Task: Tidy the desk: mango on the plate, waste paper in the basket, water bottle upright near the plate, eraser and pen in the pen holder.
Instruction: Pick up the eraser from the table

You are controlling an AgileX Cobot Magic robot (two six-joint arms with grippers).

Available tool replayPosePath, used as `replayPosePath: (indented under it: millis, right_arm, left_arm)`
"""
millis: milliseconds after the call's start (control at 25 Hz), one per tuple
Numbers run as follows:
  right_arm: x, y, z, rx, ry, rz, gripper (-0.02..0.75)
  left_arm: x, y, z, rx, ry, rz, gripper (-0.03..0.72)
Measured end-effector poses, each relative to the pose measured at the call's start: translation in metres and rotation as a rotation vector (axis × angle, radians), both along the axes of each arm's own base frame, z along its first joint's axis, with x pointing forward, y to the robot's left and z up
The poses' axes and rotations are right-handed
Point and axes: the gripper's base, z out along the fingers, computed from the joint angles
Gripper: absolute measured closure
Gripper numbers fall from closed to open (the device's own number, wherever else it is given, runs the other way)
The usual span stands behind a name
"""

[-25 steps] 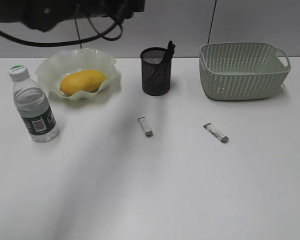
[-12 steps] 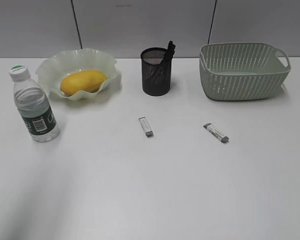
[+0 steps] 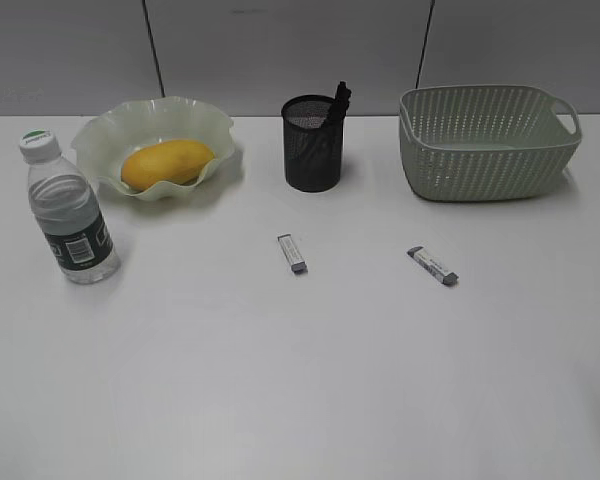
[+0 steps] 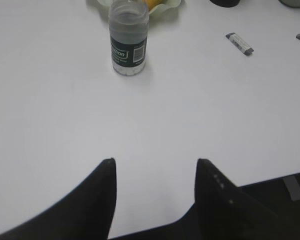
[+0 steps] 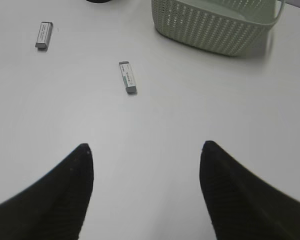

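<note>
Stretching across the whole view, the desk [image 3: 310, 380] is a plain, smooth white top. At two o'clock on it sits the basket [image 3: 488, 142], sage-green plastic, rectangular, with woven-look perforated sides. At ten o'clock the plate [image 3: 110, 140], pale green and translucent with a ruffled rim, cradles the smooth oval yellow-orange mango [image 3: 167, 163]. The bottle [image 3: 68, 210] stands upright at nine o'clock, clear ribbed plastic with a white cap and dark label, near the plate. At twelve o'clock the black mesh pen holder [image 3: 311, 143] holds a dark pen [image 3: 338, 102]. Two small grey-white erasers lie flat near the centre, one [image 3: 292, 253] at the middle, another [image 3: 432, 265] toward three o'clock. Both the left gripper [image 4: 155, 162] and the right gripper [image 5: 145, 147] hover with jaws spread, holding nothing
</note>
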Motion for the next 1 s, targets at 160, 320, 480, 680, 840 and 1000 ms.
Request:
replayPosePath:
  millis: [160,320,480,680,840,1000]
  right_arm:
    - [0.041,0.021,0.000,-0.003,0.034,0.015,0.209]
    - [0.086,0.043,0.000,-0.010,0.054,0.027,0.209]
    - [0.139,0.068,-0.015,-0.047,0.137,0.028,0.209]
    - [0.192,0.091,-0.055,-0.116,0.283,0.018,0.209]
    - [0.228,0.099,-0.093,-0.185,0.420,-0.008,0.209]
    - [0.253,0.098,-0.127,-0.246,0.523,-0.021,0.209]
  left_arm:
    - [-0.007,0.004,-0.001,-0.020,-0.036,0.030,0.328]
    - [-0.007,0.005,-0.001,-0.018,-0.036,0.107,0.358]
    - [-0.010,0.008,-0.001,-0.022,-0.052,0.226,0.368]
    - [-0.032,0.010,-0.001,-0.049,-0.181,0.297,0.369]
    - [-0.036,0.008,-0.002,-0.040,-0.203,0.361,0.369]
    - [-0.036,0.006,-0.002,-0.026,-0.206,0.382,0.371]
